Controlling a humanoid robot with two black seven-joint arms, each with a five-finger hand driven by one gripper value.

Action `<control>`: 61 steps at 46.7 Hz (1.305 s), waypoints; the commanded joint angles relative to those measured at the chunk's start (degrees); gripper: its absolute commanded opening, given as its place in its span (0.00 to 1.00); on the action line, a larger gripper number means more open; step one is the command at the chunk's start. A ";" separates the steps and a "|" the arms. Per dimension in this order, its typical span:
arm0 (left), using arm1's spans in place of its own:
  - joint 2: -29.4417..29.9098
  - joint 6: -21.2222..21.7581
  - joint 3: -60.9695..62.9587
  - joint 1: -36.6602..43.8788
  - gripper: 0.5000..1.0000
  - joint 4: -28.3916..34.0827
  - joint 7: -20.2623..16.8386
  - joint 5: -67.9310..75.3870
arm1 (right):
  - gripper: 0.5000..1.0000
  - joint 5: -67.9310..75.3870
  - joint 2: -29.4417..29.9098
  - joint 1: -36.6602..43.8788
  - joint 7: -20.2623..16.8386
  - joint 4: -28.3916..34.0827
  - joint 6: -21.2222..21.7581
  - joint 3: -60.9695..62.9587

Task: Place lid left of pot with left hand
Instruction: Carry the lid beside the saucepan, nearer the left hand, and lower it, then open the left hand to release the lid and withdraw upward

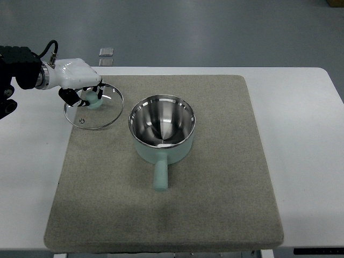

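So the left robot hand (85, 92) comes in from the left edge, white shell with a black forearm behind it, and its dark fingers (69, 97) are curled down around the pale green knob (93, 100) of the lid (94, 106). Looks clamped on that knob to me. The lid is round clear glass with a metal rim, sitting over the far-left corner of the mat (215, 177), with its left side hanging past the mat's left edge over the white surface (301, 140). Can't tell from this angle whether the lid is resting flat on the mat or held just above it.

The pot (162, 128) is near the middle of the mat, a bit toward the far-left part, uncovered, shiny steel inside and pale green outside. Its stubby green handle (160, 175) points toward the near edge. The lid is just beside the pot on its left and slightly farther back, rims close but not touching as far as I can see.

The mat is a grey felt-looking square covering most of the surface. Two small grey squares (106, 56) lie on the floor beyond the far edge.
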 commanded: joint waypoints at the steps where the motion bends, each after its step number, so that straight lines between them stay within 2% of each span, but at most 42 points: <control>1: -1.54 0.71 0.18 0.62 0.00 1.24 0.00 -0.03 | 0.85 0.03 0.00 0.01 0.06 0.06 0.00 0.00; 7: -3.83 1.24 0.18 0.97 0.00 3.35 -0.09 -0.03 | 0.85 0.03 0.00 0.01 0.06 0.06 0.00 0.00; 16: -3.92 1.41 0.45 0.97 0.00 3.44 0.00 -0.03 | 0.85 -0.06 0.00 0.01 0.06 0.06 0.00 0.00; 19: -3.83 1.41 0.45 1.06 0.05 3.44 0.00 -0.11 | 0.85 0.03 0.00 0.01 0.06 0.06 0.00 0.00; 20: -3.83 1.41 0.53 1.06 0.11 3.44 0.00 -0.12 | 0.85 0.03 0.00 0.01 0.06 -0.03 0.00 0.00; 23: -3.83 1.41 0.71 1.49 0.40 3.35 0.00 -0.38 | 0.85 0.03 0.00 0.01 -0.03 0.06 0.00 0.00; 27: -3.83 1.50 0.62 1.76 0.57 3.35 0.00 -0.90 | 0.85 0.03 0.00 0.01 -0.03 0.06 0.00 0.00; 31: -3.83 1.85 0.62 1.76 0.94 3.35 -0.09 -3.01 | 0.85 0.03 0.00 0.01 -0.03 0.06 0.00 0.00; 32: -3.83 2.20 0.62 1.76 0.98 3.35 -0.09 -4.15 | 0.85 0.03 0.00 0.01 0.06 -0.03 0.00 0.00; 40: -3.30 4.14 0.54 1.85 0.99 3.96 -0.09 -19.78 | 0.85 0.03 0.00 0.01 -0.03 0.06 0.00 0.00; 53: -3.22 4.93 0.62 1.85 0.99 12.31 -0.18 -61.87 | 0.85 0.03 0.00 0.01 0.06 0.06 0.00 0.00; 61: -3.04 4.84 0.54 2.55 0.99 14.25 -0.18 -78.06 | 0.85 -0.06 0.00 0.01 0.06 -0.03 0.00 0.00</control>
